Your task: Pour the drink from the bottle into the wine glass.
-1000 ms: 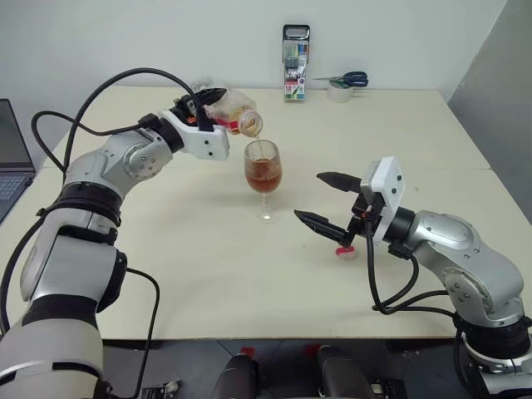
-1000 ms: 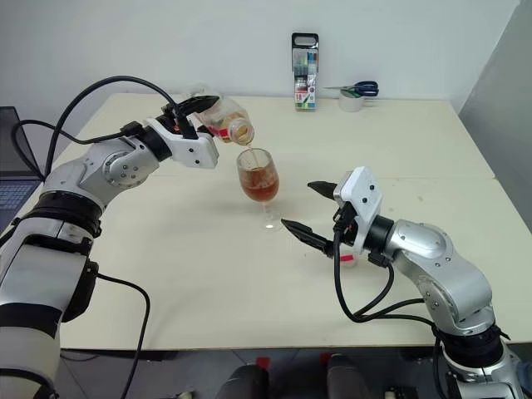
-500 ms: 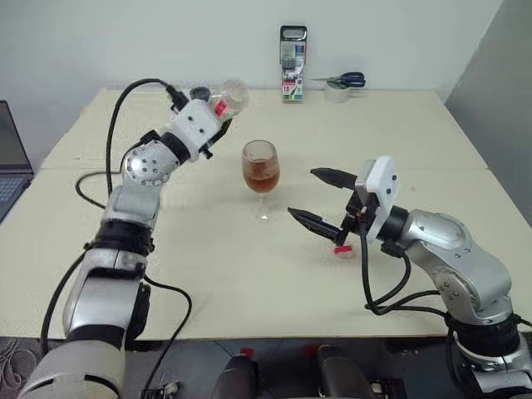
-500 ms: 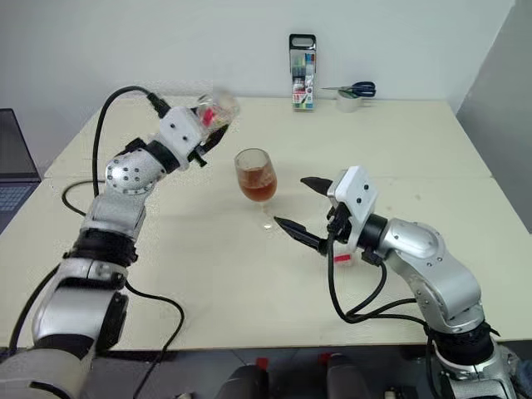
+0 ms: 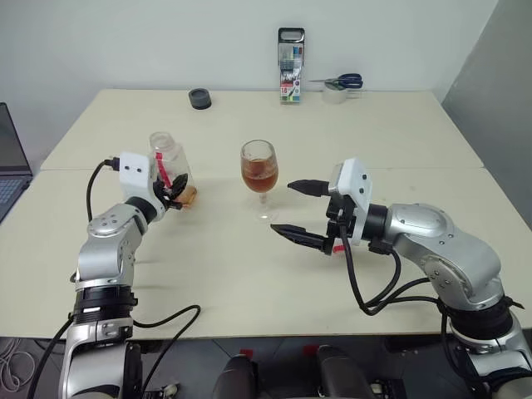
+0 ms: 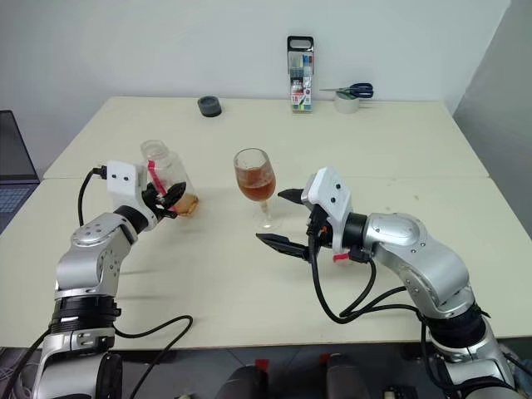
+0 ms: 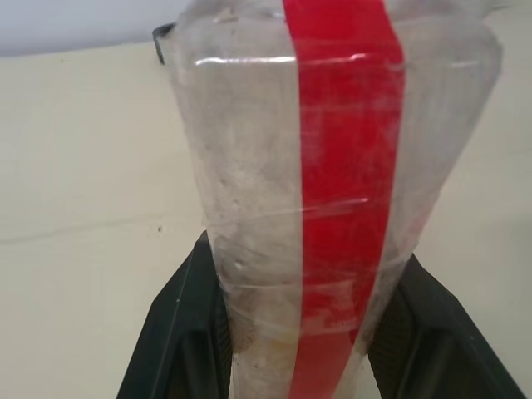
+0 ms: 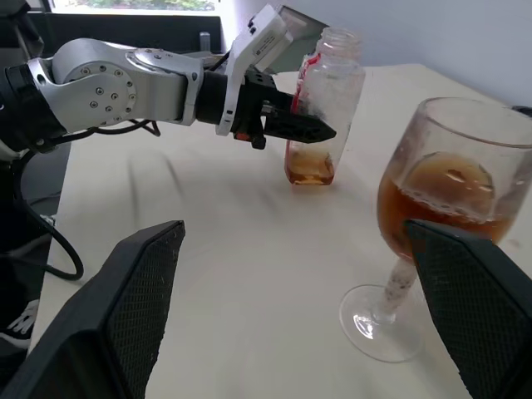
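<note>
The bottle (image 5: 169,163), clear with a red strip and no cap on its mouth, stands upright at the table's left, with my left gripper (image 5: 174,194) shut around its lower body. A little amber drink (image 8: 309,170) lies at its bottom; whether its base touches the table I cannot tell. The wine glass (image 5: 258,167) stands at the middle, its bowl about half full of the drink (image 6: 254,184). My right gripper (image 5: 283,207) is open just right of the glass, pointing left, one finger beside the bowl and one low by the foot, touching neither.
A small red cap (image 5: 338,249) lies on the table under my right hand. At the back edge stand a marker pack (image 5: 291,65), scissors on a tape roll (image 5: 339,85) and a small black ring (image 5: 199,99). A laptop (image 5: 8,158) sits at the far left.
My left arm swung the bottle from its tilt over the glass down and to the left, and rolled it upright. My right gripper edged left toward the glass, still open.
</note>
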Controlling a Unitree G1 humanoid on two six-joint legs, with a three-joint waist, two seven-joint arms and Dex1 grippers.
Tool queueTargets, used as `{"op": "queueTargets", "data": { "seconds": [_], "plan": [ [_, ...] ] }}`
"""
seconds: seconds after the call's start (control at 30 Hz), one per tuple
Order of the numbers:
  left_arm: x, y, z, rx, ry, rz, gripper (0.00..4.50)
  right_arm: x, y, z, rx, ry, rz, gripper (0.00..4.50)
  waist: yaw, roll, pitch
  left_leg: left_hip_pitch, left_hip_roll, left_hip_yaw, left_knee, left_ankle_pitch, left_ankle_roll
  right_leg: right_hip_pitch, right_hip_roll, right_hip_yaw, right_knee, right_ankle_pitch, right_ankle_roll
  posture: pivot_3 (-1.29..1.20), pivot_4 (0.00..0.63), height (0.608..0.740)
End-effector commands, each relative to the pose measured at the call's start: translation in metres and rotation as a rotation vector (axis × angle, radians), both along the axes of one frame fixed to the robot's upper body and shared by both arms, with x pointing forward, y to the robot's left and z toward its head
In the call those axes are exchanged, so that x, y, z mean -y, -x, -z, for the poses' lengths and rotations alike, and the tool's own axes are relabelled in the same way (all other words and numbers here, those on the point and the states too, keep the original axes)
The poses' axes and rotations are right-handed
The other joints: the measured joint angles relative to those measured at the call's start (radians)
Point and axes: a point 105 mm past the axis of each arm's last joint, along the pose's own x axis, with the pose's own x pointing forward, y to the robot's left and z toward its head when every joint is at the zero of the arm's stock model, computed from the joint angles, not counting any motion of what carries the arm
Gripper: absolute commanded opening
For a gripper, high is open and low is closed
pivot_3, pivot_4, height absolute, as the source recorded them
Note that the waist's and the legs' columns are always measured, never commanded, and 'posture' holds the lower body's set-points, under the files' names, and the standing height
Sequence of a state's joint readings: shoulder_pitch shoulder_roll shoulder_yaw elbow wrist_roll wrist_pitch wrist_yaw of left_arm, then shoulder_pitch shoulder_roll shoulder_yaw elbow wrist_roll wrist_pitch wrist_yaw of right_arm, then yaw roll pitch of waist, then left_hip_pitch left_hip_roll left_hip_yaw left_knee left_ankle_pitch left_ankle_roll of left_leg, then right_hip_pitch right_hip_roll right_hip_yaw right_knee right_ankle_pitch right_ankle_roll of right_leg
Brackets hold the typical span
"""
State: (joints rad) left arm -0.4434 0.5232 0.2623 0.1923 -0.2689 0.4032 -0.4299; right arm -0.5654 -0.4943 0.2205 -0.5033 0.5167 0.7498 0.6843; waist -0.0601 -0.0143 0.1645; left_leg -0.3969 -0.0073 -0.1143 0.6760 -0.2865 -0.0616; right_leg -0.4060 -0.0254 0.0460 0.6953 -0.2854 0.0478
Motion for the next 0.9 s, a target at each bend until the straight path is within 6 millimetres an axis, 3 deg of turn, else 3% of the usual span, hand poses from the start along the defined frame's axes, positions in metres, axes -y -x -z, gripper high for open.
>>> {"op": "queueTargets", "data": {
  "seconds": [0.03,0.23,0.47,0.53,0.73,0.9],
  "plan": [
    [0.000,0.005,-0.003,0.044,0.008,0.028,1.67,-0.005,0.005,-0.012,0.058,-0.012,-0.048,4.50,0.003,0.000,0.000,0.000,0.000,0.000,0.000,0.000,0.000,0.000,0.000,0.000,0.000,0.000,0.000,0.00,0.150,0.740],
    [-0.001,0.008,0.017,0.021,0.025,0.022,1.67,-0.008,0.004,-0.015,0.074,-0.019,-0.052,4.50,0.008,0.000,0.000,0.000,0.000,0.000,0.000,0.000,0.000,0.000,-0.001,0.000,0.000,0.000,0.000,0.00,0.150,0.740],
    [0.002,0.010,0.021,0.047,-0.011,0.026,4.05,-0.008,0.003,-0.018,0.071,-0.039,-0.052,4.50,0.009,0.000,-0.001,0.000,0.000,0.000,0.000,-0.002,0.003,0.000,-0.001,0.000,0.000,0.000,0.000,0.00,0.150,0.740],
    [0.001,0.010,0.021,0.048,-0.014,0.024,4.48,-0.008,0.004,-0.018,0.068,-0.042,-0.055,4.50,0.010,0.000,-0.001,0.000,0.000,0.000,0.000,-0.002,0.004,0.000,-0.001,-0.001,0.000,0.000,0.000,0.00,0.150,0.740],
    [0.001,0.017,0.029,0.040,-0.036,0.024,4.48,-0.002,-0.001,0.002,0.070,-0.012,-0.008,4.50,0.010,0.000,-0.001,0.000,0.000,0.000,0.000,-0.002,0.004,0.000,-0.001,0.000,-0.001,0.000,0.000,0.00,0.150,0.740],
    [0.002,0.036,0.035,0.016,-0.040,0.001,4.48,0.027,-0.015,0.038,0.045,-0.105,0.224,4.50,0.010,-0.002,-0.002,0.000,0.000,0.000,-0.001,-0.002,0.004,0.001,-0.001,0.000,-0.001,0.000,0.000,0.00,0.150,0.740]
  ]
}}
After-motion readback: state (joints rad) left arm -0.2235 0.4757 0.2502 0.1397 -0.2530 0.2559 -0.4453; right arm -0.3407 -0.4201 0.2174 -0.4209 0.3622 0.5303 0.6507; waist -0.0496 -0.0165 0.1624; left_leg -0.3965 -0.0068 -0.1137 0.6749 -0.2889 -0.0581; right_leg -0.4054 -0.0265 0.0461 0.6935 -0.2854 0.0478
